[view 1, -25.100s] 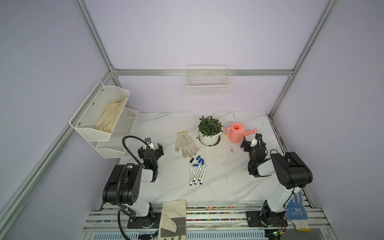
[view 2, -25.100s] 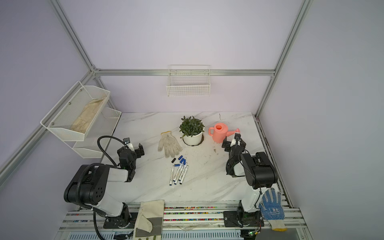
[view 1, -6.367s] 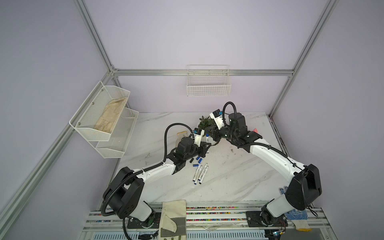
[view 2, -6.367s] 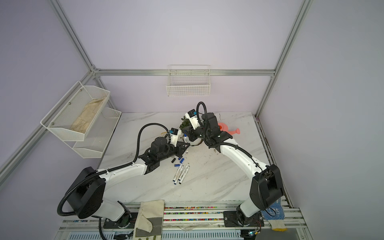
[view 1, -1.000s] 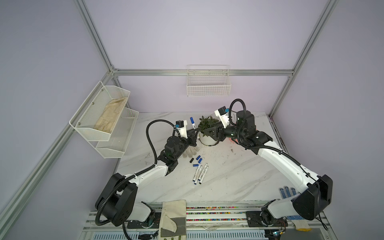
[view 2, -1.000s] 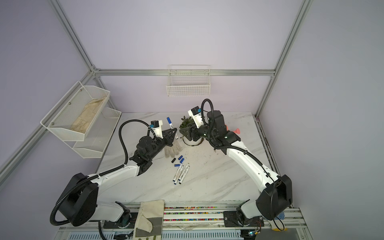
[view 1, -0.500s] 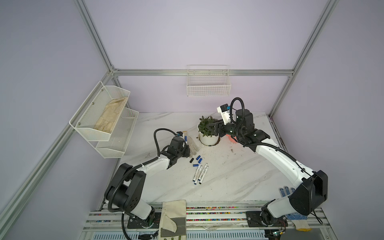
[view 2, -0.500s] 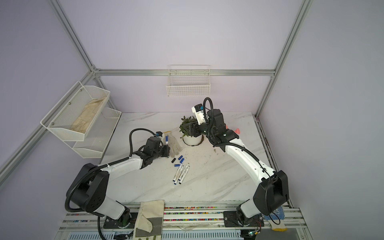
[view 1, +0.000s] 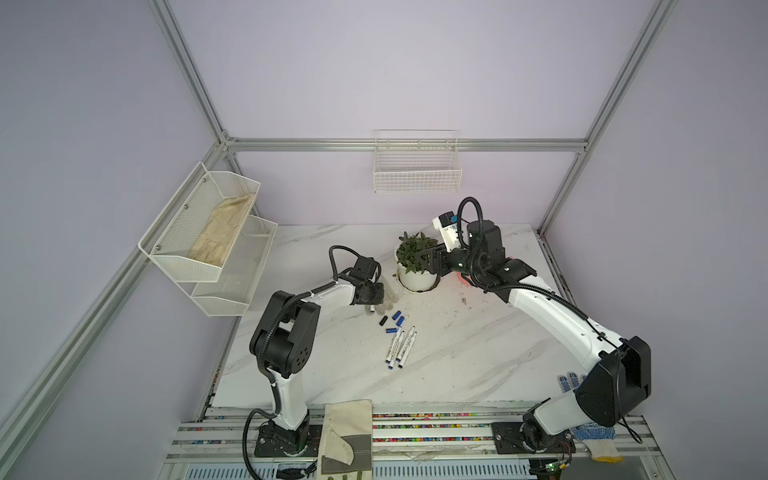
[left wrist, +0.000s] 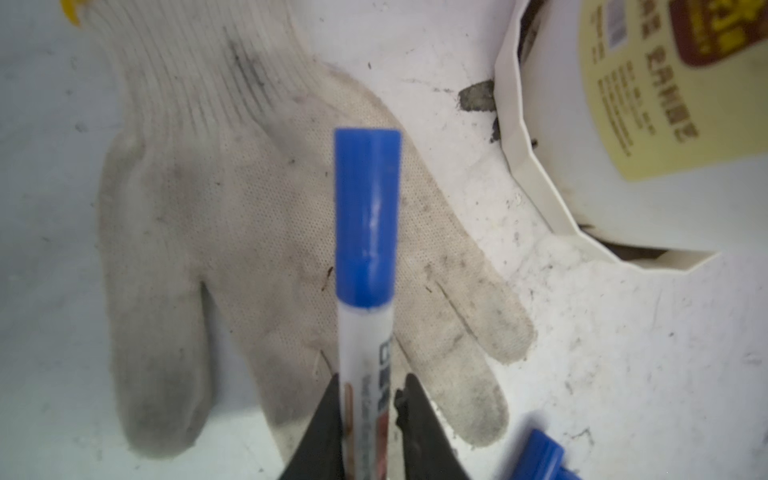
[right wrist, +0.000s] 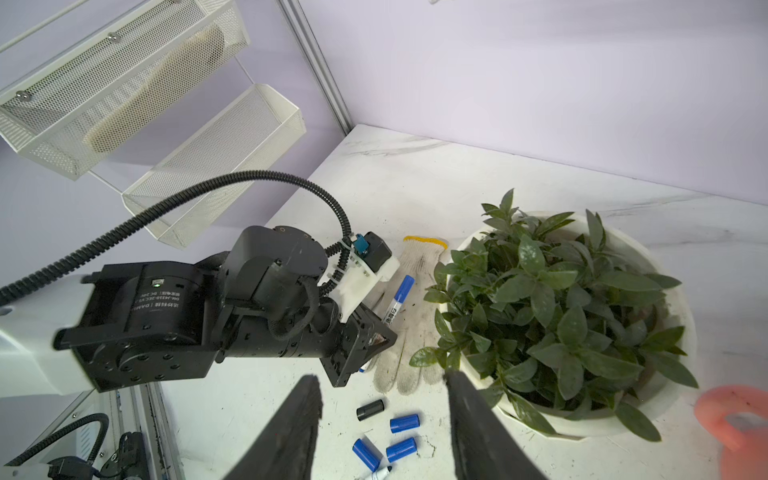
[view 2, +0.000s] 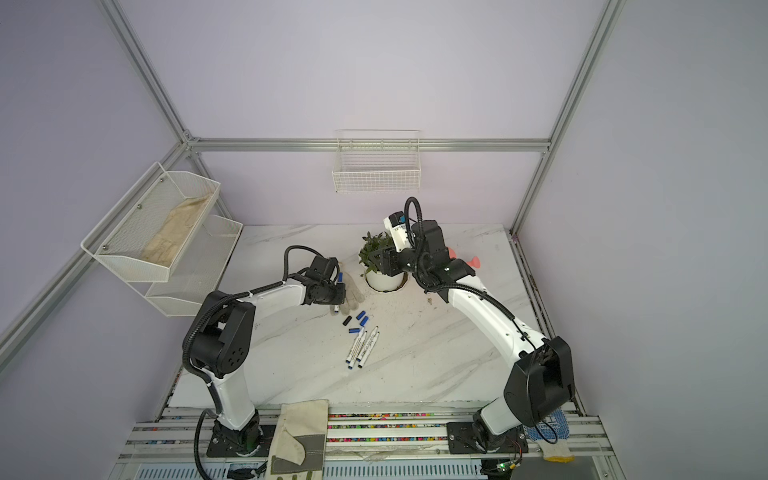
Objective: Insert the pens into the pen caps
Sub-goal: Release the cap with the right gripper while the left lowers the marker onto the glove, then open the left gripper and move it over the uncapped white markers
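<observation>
The left fingers stood close on either side of a capped pen, with its blue cap pointing out past their tips. Whether they pinched the barrel or merely flanked it could not be told. That pen hung over a dirty white glove, which lay flat on the table toward the back edge, just beside a white plant pot.

The right fingers were about half open with nothing between them, raised above the leafy plant.

Near the middle of the table, just in front of the glove's fingertips, lay four loose caps, three blue and one black, close together. In front of them the uncapped pens lay side by side in a tight bunch, slanting toward the front edge. A pink watering can sat near the pot, partly hidden by the right arm.
</observation>
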Motion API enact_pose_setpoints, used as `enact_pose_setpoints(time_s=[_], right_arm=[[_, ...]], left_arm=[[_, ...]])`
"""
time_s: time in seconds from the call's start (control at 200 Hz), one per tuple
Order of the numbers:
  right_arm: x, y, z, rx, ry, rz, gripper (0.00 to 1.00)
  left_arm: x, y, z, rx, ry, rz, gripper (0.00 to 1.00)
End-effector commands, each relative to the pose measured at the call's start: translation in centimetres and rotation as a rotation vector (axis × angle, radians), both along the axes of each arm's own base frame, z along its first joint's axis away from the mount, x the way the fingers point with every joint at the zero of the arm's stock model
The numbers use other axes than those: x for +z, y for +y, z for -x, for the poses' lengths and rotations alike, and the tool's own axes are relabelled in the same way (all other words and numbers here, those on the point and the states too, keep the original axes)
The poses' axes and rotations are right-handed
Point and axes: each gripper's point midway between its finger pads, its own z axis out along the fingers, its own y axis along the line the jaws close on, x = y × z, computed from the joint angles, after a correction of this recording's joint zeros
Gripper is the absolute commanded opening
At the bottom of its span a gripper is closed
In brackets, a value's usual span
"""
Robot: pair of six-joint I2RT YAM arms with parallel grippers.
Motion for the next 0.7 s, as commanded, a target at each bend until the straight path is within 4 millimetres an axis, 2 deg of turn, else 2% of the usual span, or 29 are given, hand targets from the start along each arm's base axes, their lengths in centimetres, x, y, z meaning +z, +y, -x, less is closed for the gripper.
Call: enact_pose_setpoints(time_s=[0.0, 0.15, 0.25, 0.305, 0.375, 0.515, 0.615, 0.695], right_arm=[[-0.1, -0.6, 0.1, -0.013, -0.004, 0.022, 0.51], [-0.4, -0.5, 0.0, -0.011, -0.004, 0.028, 0.51], [-0.4, -0.6, -0.1, -0.019, -0.007, 0.032, 0.51], [-0.4, -0.7, -0.2, -0.022, -0.014, 0.038, 0.50], [-0.5, -0.9, -0.2, -0.028, -0.019, 0.047, 0.50], [-1.0, -0.8, -0.4, -0.028, -0.015, 0.059, 0.49], [-1.4, -0.6, -0.5, -0.022, -0.007, 0.060, 0.49], [-1.4, -0.6, -0.6, -0.020, -0.006, 0.059, 0.49]], left_arm=[[2.3, -0.4, -1.1, -0.016, -0.024, 0.013, 0.36], [2.4, -0.4, -0.5, -0.020, -0.010, 0.019, 0.42], [3.6, -1.1, 0.7, -0.062, -0.026, 0.035, 0.43], [4.0, -2.0, 2.3, -0.121, -0.035, 0.036, 0.44], [3.8, -3.5, 5.2, -0.223, -0.037, 0.018, 0.44], [1.4, -5.3, 11.3, -0.376, -0.012, -0.071, 0.45], [0.1, -5.6, 13.2, -0.355, 0.004, -0.105, 0.44], [-0.3, -5.6, 13.7, -0.328, -0.005, -0.134, 0.43]])
